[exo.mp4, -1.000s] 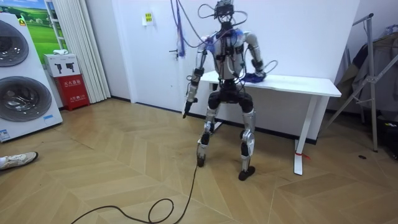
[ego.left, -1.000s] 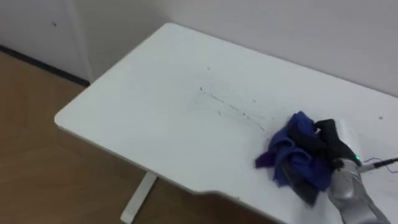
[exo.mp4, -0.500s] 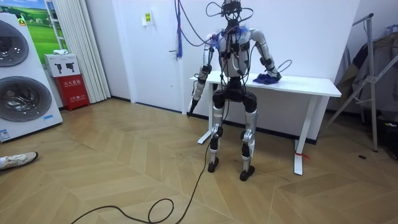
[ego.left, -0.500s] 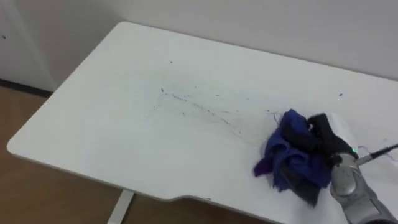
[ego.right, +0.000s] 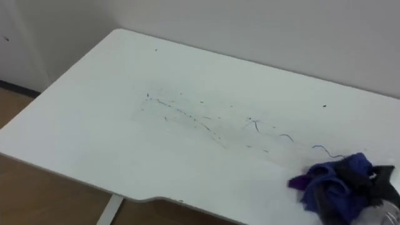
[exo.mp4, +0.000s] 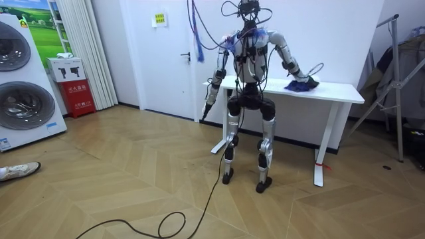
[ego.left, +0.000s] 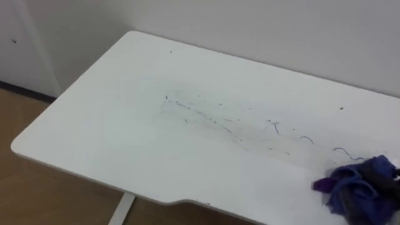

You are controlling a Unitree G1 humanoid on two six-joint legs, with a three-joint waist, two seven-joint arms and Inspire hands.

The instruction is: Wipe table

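The dark fingers [ego.right: 377, 177] of the right hand [ego.right: 386, 195] are curling over the right side of the blue cloth [ego.right: 330, 185] and are clutching it. The crumpled cloth is lying on the white counter [ego.right: 112, 144] near its front edge, at the lower right of the eye views. A purple corner of the cloth is pointing toward the robot's left. Thin dark and blue scribble marks [ego.right: 206, 122] are running in a loose line across the middle of the counter, and the last of them are ending just beside the cloth. The counter is standing against a pale wall [ego.right: 281, 31], and a wooden floor [ego.right: 25, 194] is showing under its left end. In the room view the robot is standing upright at the counter's front, with its right arm reaching out over the top toward the room view's right. Its left hand [exo.mp4: 207, 101] is hanging low beside the counter's other end; whether this hand is open or closed I cannot tell.
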